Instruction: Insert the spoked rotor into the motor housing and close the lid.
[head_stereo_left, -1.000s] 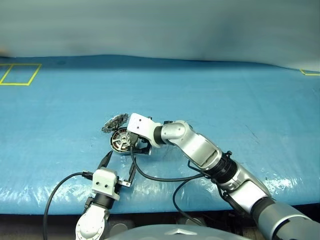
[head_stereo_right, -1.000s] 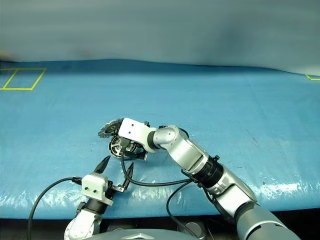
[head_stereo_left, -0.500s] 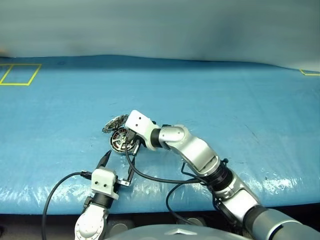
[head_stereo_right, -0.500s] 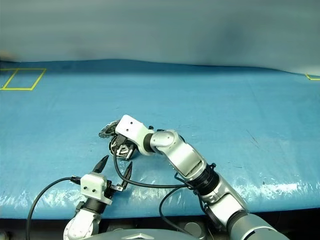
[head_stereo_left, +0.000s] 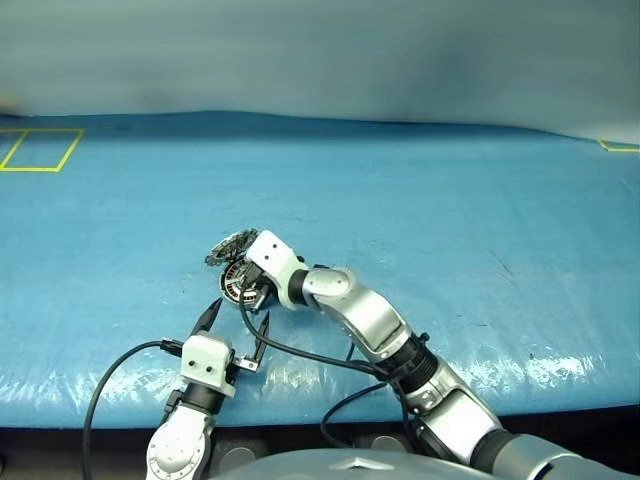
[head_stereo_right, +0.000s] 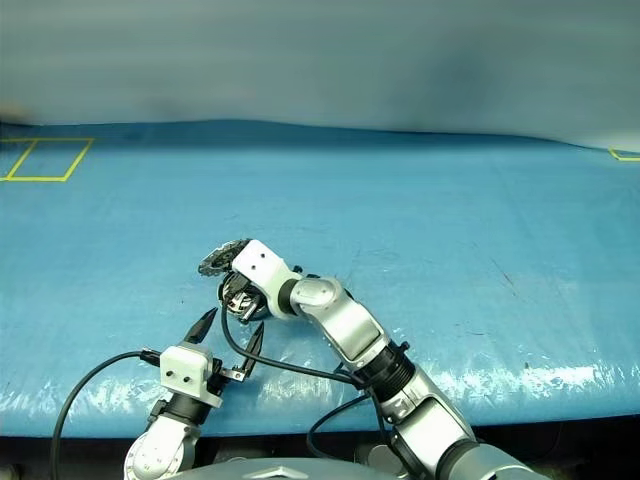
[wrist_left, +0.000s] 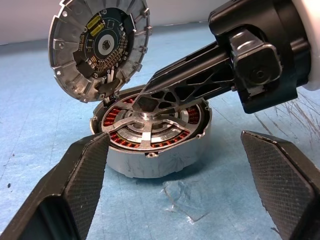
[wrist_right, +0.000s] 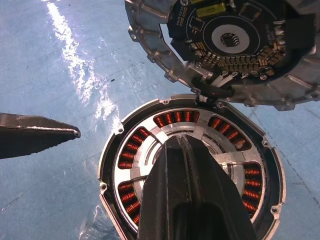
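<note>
With the spoked rotor (wrist_left: 150, 122) already sitting in the motor housing (wrist_left: 160, 155) on the blue table (head_stereo_left: 450, 200), the right gripper (wrist_left: 145, 102) is pinched closed, tips over the hub; left gripper (head_stereo_left: 238, 322) gapes wide just short of it. The lid (wrist_left: 97, 47) stands up on its hinge, looks rigid metal, light, exposed board inside, so I'd push the smooth back or rim.

Even bright light; glare on blue sheet (head_stereo_left: 540, 365) front edge; background blurred.
</note>
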